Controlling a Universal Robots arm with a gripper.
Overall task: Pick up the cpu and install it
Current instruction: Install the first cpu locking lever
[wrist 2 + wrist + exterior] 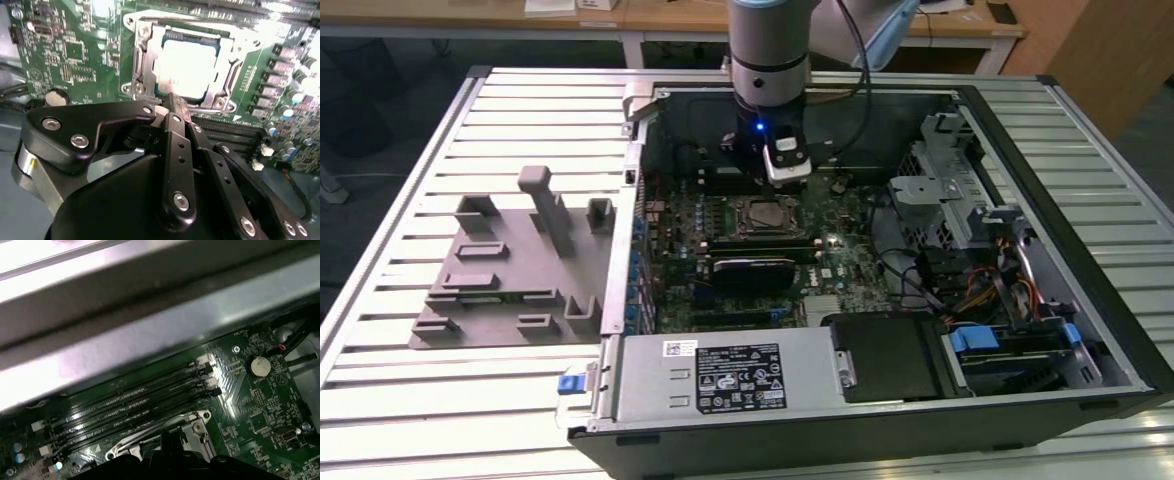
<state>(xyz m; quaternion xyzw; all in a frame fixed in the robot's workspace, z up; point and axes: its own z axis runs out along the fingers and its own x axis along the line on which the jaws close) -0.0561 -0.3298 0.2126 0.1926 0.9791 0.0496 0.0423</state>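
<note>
The cpu is a flat silvery square lying in the motherboard socket, inside its metal frame. In the exterior view the cpu sits in the middle of the open computer case, just in front of the arm. My gripper hangs a little above the socket's edge, its black fingers closed together with nothing between them. In the exterior view the gripper is over the board just behind the socket. The first wrist view shows a corner of the socket frame beside the memory slots.
The case wall rises close behind the memory slots. A black ribbed module lies in front of the socket, and the power supply in front of that. Drive bays and cables fill the exterior view's right. A grey plate with upright blocks lies at the left.
</note>
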